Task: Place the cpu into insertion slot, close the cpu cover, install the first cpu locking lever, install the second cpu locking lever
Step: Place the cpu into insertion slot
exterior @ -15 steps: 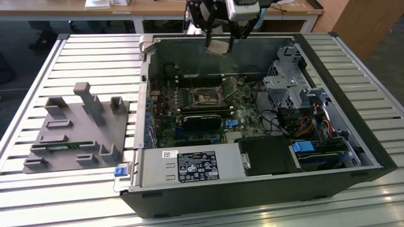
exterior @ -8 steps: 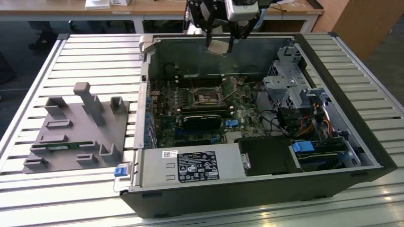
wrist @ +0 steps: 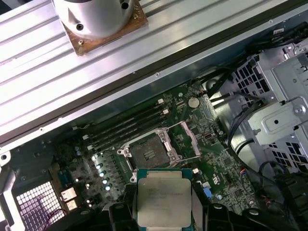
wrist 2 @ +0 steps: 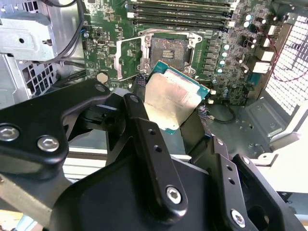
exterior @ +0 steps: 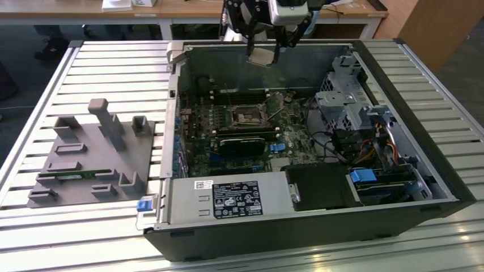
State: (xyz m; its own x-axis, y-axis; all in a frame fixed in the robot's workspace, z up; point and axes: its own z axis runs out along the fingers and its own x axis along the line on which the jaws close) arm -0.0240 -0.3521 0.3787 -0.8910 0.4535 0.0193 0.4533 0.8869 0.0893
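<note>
The gripper point(exterior: 262, 50) hung at the upper middle of the exterior view, over the upper edge of the open computer case point(exterior: 302, 241); its black fingers point(wrist 2: 144, 130) were clamped on opposite edges of the cpu point(wrist 2: 172, 98), which was held tilted in the air, well above the green motherboard point(exterior: 226, 133); the insertion slot point(exterior: 248, 117) sat near the centre of the exterior view, its dark centre exposed; in the second wrist view the cpu cover point(wrist 2: 129, 57) stood swung open just beside the slot; a grey fixture block point(exterior: 90, 158) rested on the slatted table point(exterior: 113, 62) at the exterior view's left.
</note>
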